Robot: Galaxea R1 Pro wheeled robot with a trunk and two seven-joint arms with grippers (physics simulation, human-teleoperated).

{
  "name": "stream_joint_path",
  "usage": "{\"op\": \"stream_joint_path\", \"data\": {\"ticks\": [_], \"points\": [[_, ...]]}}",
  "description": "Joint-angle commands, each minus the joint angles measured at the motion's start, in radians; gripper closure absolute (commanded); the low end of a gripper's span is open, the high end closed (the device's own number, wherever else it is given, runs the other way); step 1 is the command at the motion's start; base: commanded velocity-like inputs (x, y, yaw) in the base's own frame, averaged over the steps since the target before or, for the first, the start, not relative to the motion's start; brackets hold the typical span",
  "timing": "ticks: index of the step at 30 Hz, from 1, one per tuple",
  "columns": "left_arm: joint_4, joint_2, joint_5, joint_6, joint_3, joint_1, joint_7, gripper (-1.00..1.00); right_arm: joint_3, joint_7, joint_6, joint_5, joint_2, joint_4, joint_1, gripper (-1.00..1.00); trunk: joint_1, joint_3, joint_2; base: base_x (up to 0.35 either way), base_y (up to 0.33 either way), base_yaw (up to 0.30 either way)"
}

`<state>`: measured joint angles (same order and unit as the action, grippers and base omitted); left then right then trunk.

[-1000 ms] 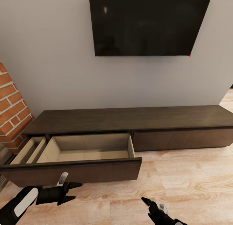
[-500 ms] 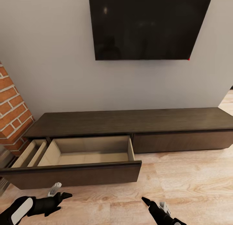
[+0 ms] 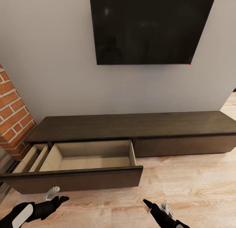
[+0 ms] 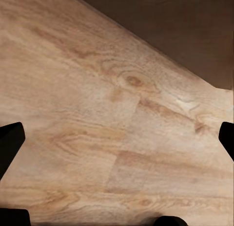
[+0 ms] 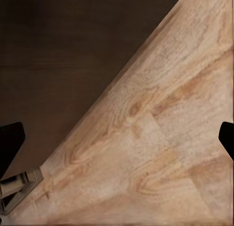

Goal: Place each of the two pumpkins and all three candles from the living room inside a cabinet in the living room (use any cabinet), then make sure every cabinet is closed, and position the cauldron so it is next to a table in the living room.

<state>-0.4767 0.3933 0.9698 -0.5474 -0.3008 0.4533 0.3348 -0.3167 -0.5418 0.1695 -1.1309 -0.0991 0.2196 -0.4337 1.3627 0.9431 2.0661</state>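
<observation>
At the bottom edge of the head view sit both claws: the left claw (image 3: 58, 199) at lower left, fingers parted and holding nothing, and the right claw (image 3: 151, 205) at lower centre-right, of which one dark fingertip shows there. Each wrist view has its fingertips at the far side edges with bare floor (image 3: 196, 185) between them, so both claws are released and empty. Just above the left claw, across the lower left of the frame, the cabinet's (image 3: 131, 124) wide drawer (image 3: 88, 155) is pulled out, its dark front (image 3: 75, 178) running left to right and its pale inside holding nothing. A narrower compartment (image 3: 31, 155) with a slanted divider lies open at its left. The right-hand front (image 3: 185, 144) is shut flush. The cabinet's long axis runs across the frame against the grey wall (image 3: 49, 73), with brick (image 3: 13, 123) at the left edge and a dark screen (image 3: 147, 24) in the upper half. The open drawer lies straight ahead of the left claw, which is nearer to it; the right claw is beyond the drawer's right corner. I judge the cabinet is ready for loading. No pumpkin, candle or cauldron is visible, so fetching them looks like the next job, and neither arm has anything within reach to pick.
</observation>
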Motion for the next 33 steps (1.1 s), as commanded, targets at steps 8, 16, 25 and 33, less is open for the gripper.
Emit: {"op": "stream_joint_path", "data": {"ticks": [8,16,25,33], "points": [[0.015,-0.012,-0.003,0.019,-0.006,0.001,0.000,-1.00,-0.004,-0.001,0.001,-0.007,0.001,0.000,0.000,-1.00,-0.031,-0.024,-0.056,0.000,0.000,0.000],[0.016,-0.043,-0.033,0.021,-0.004,0.001,-0.088,-1.00,-0.004,-0.001,-0.029,-0.007,0.004,0.000,0.000,-1.00,-0.062,-0.049,-0.112,0.000,0.000,0.000],[0.022,-0.055,-0.036,0.021,-0.003,0.001,-0.133,-1.00,-0.004,0.000,-0.035,-0.007,0.003,-0.004,0.000,-1.00,-0.096,-0.078,-0.175,0.000,0.000,0.000],[0.039,-0.057,-0.039,0.022,-0.003,0.001,-0.137,-1.00,-0.004,0.001,-0.035,-0.006,0.005,-0.009,0.000,-1.00,-0.127,-0.103,-0.231,0.000,0.000,0.000]]}}
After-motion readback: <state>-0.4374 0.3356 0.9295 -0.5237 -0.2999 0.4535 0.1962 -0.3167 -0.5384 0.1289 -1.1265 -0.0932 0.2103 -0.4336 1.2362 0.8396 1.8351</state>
